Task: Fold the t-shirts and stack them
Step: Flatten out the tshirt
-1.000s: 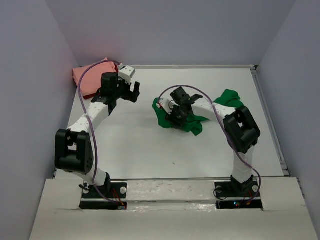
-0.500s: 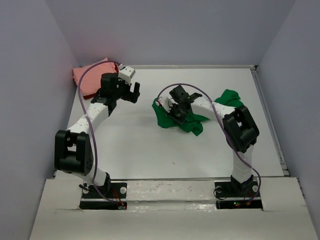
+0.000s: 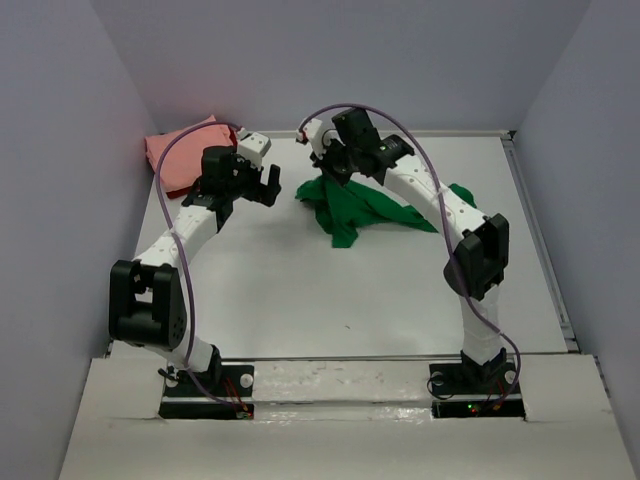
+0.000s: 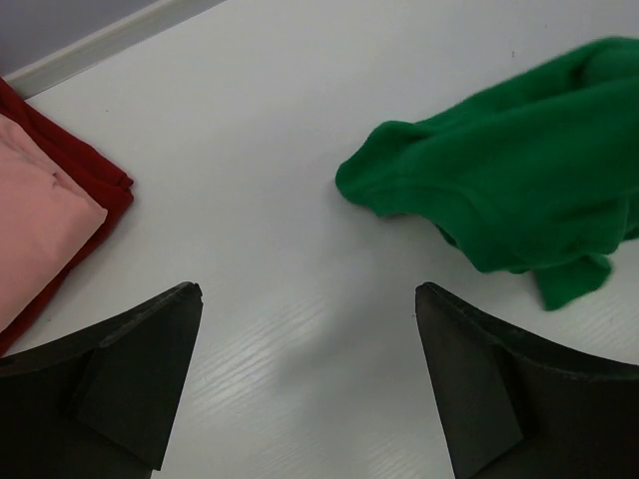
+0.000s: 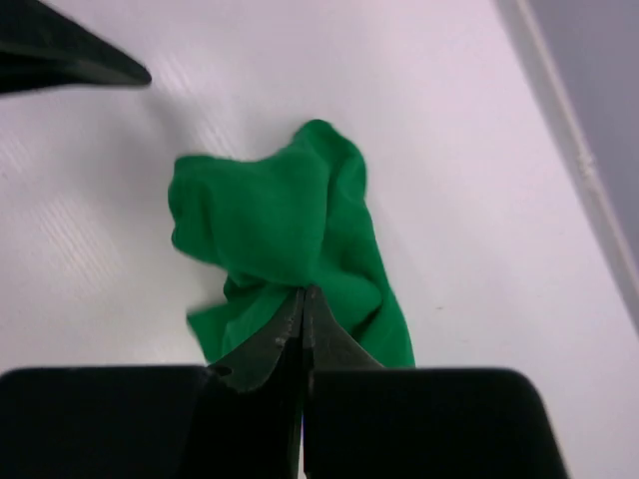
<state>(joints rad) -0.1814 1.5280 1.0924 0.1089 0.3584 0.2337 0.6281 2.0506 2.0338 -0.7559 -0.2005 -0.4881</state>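
The bright green t-shirt (image 3: pixel 362 206) lies crumpled at the middle back of the table, one end pulled up. My right gripper (image 3: pixel 328 170) is shut on that raised end, and the cloth (image 5: pixel 270 220) bunches right at its closed tips (image 5: pixel 303 291). My left gripper (image 3: pixel 262 188) hovers open and empty just left of the shirt, above bare table (image 4: pixel 308 294). In the left wrist view the green shirt (image 4: pixel 509 190) is at the right. The salmon pink t-shirt (image 3: pixel 178 153) lies folded in the back left corner, on top of the dark red t-shirt (image 4: pixel 95 172).
Grey walls close in the table on the left, back and right, with a raised rim (image 3: pixel 535 230) along the right side. A fingertip of the left gripper (image 5: pixel 70 60) shows at the top left of the right wrist view.
The right gripper shut on the green t-shirt and lifted it toward the back of the table, stretching the cloth out. The left arm stayed where it was, open.
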